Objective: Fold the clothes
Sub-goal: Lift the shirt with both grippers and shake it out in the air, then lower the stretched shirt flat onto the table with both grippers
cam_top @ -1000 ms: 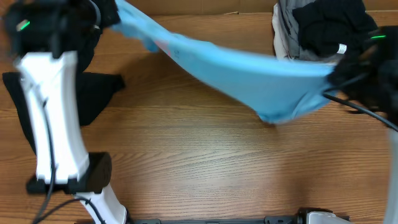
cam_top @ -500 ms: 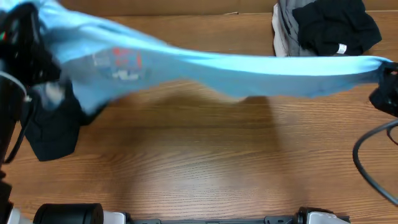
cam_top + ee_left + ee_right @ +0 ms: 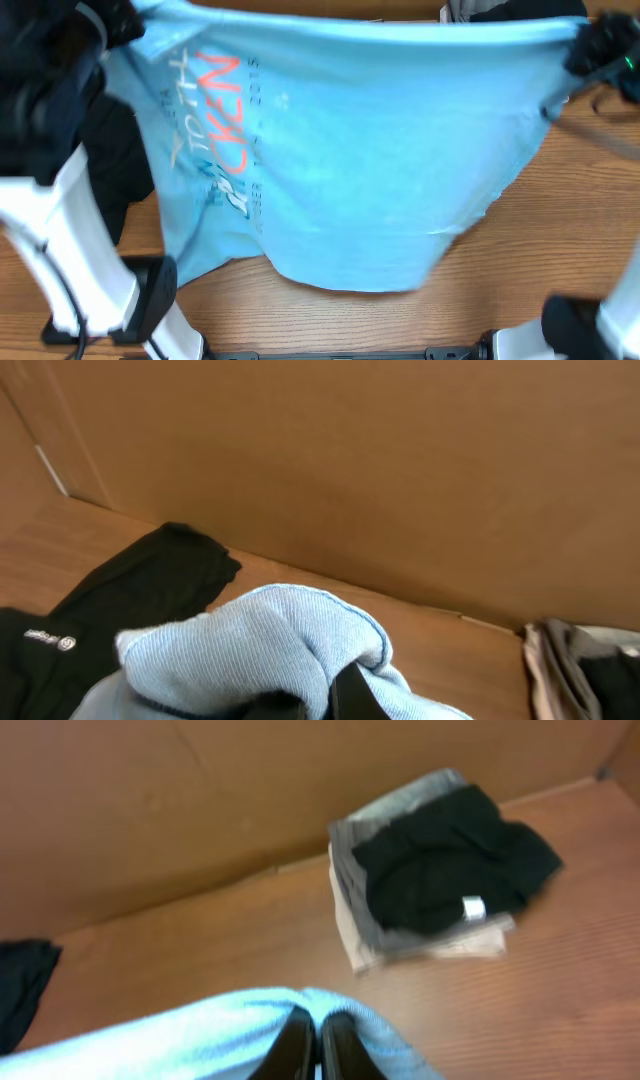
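Observation:
A light blue T-shirt [image 3: 360,160] with white and orange print hangs spread wide above the table, stretched between both arms. My left gripper [image 3: 118,22] is shut on its top left corner, where the left wrist view shows the blue fabric [image 3: 250,645] bunched over the gripper [image 3: 318,700]. At the top right corner my right gripper [image 3: 588,45] is shut on the cloth. In the right wrist view the gripper [image 3: 318,1025] pinches the blue hem [image 3: 200,1040]. A black top [image 3: 140,595] with a small white logo lies flat on the table at the left, partly hidden behind the shirt [image 3: 105,165].
A folded stack [image 3: 440,870] of grey and black garments sits at the back right, mostly hidden by the shirt in the overhead view. A brown cardboard wall [image 3: 350,460] runs along the back of the wooden table [image 3: 520,270].
The shirt went from a narrow stretched band to a wide open sheet hanging towards the table's front. Both grippers lifted its corners, the left gripper going left and the right gripper right.

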{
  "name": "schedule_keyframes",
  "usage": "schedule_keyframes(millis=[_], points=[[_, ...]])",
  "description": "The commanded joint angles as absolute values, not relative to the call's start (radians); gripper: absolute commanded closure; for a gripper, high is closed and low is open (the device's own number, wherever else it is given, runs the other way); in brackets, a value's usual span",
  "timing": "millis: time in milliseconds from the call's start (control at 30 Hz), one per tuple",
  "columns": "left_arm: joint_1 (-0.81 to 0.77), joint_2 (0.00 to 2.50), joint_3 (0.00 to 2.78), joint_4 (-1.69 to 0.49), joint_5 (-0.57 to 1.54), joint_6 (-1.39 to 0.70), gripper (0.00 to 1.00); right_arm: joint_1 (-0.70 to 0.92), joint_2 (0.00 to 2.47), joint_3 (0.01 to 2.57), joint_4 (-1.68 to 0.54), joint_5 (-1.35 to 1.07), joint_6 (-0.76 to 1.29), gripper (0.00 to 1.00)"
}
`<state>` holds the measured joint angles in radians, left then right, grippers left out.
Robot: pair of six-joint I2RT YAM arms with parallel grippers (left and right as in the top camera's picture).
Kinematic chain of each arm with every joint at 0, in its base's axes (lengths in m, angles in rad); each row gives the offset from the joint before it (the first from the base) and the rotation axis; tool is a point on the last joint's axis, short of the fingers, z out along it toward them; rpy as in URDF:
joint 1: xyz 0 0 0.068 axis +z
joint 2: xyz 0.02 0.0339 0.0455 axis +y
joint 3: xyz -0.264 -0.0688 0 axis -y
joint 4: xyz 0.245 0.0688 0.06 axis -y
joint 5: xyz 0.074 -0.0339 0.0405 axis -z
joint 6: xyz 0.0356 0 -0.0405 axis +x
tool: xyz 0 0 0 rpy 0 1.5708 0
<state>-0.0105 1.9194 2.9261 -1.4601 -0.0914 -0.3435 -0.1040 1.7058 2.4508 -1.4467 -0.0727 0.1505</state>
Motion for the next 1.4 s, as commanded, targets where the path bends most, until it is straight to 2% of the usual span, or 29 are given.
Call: schedule_keyframes(millis=[0, 167, 300, 367, 533, 667, 900, 1133, 1367], points=[[0.027, 2.034, 2.927, -1.388, -0.109, -0.371, 0.96, -0.104, 1.806, 2.456, -1.345, -0.073, 0.122, 0.96], [0.077, 2.181, 2.927, -1.195, -0.040, -0.391, 0.96, -0.100, 1.902, 2.456, -1.030, -0.001, 0.117, 0.96], [0.112, 2.191, 2.929, -1.003, 0.063, -0.408, 0.96, -0.100, 1.898, 2.467, -0.847, -0.005, 0.114, 0.96], [0.123, 2.160, 2.934, -0.846, 0.153, -0.408, 0.96, -0.100, 1.897, 2.520, -0.772, -0.053, 0.127, 0.96], [0.123, 2.109, 2.934, -0.776, 0.150, -0.396, 0.96, -0.100, 1.897, 2.563, -0.738, -0.085, 0.130, 0.96], [0.124, 2.112, 2.931, -0.861, 0.150, -0.342, 0.96, -0.100, 1.922, 2.539, -0.789, -0.088, 0.122, 0.96], [0.124, 2.155, 2.919, -1.196, 0.137, -0.265, 0.96, -0.100, 2.053, 2.539, -0.958, -0.205, 0.096, 0.96], [0.124, 2.196, 2.919, -1.539, 0.120, -0.302, 0.96, -0.100, 2.103, 2.539, -1.214, -0.257, 0.097, 0.96], [0.102, 2.195, 2.915, -1.690, 0.156, -0.299, 0.96, -0.100, 2.099, 2.539, -1.521, -0.257, 0.104, 0.96]])
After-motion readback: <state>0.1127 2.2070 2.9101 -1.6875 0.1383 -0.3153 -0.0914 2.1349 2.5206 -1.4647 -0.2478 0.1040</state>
